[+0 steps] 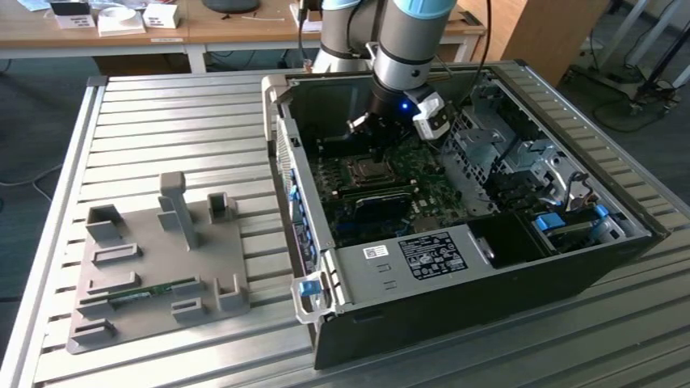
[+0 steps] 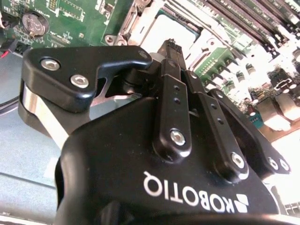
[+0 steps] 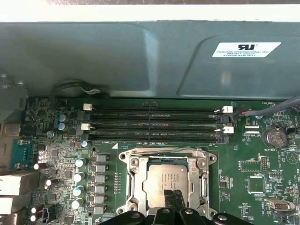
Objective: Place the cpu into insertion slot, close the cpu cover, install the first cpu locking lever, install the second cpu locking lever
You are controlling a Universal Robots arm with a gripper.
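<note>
The cpu (image 3: 167, 180) lies flat in the insertion slot (image 3: 133, 161) on the green motherboard, its silver top showing. The cpu cover (image 3: 198, 180) lies down around it as a silver frame. My gripper (image 3: 174, 199) hangs just above the chip's near edge, its black fingers pressed together with nothing seen between them. In the second wrist view the gripper (image 2: 171, 47) points at the cpu (image 2: 176, 23). In the exterior view the gripper (image 1: 360, 124) reaches down into the open computer case, a little behind the cpu (image 1: 368, 169).
Long black memory slots (image 3: 150, 124) run beside the socket, toward the case's grey wall (image 3: 140, 56). Capacitors (image 3: 78, 178) stand beside the socket. Drive cages (image 1: 506, 153) fill the case at the exterior view's right. A grey fixture (image 1: 161, 267) holding a green memory stick (image 1: 140, 295) sits on the slatted table.
</note>
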